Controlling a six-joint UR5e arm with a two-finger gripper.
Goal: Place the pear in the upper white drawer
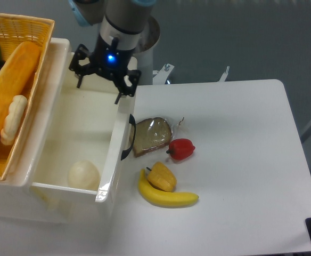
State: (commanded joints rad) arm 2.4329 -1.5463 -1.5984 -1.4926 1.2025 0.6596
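The pale cream pear (pixel 84 174) lies inside the upper white drawer (pixel 43 101), on its floor at the near end, close to the front wall. My gripper (pixel 101 87) hangs open above the far end of the drawer, near its right wall, with nothing between its fingers. The drawer's dark curved handle (pixel 129 138) faces the table on the right.
A yellow wicker basket (pixel 17 32) holding bread and other foods sits on the drawer's left side. On the table right of the drawer lie a bagged bread slice (pixel 152 135), a red pepper (pixel 181 149), a yellow-orange pepper (pixel 162 176) and a banana (pixel 166 196).
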